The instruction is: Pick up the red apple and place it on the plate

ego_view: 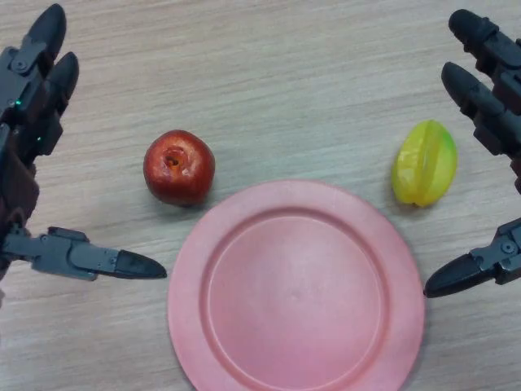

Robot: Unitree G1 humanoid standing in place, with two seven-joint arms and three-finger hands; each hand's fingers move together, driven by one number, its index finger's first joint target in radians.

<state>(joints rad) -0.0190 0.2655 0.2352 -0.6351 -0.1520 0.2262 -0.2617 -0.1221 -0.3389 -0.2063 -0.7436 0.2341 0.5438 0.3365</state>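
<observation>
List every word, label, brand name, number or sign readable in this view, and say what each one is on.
None: no readable text appears anywhere.
Round pink plastic plate: plain, no marking.
Shiny red apple: no sticker.
Yellow-green ridged starfruit: no label.
Pale wood-grain table: no print.
Black left hand and black right hand: no lettering visible; the left one shows only a small green light.

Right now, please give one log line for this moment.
red apple on table, beside plate | left hand open | right hand open | plate empty

At nine o'clock we see our left hand (32, 106), black with grey segmented casings and a small green light; at three o'clock our right hand (488, 90) matches it, fingers (468, 273) ending in glossy rounded tips.
</observation>
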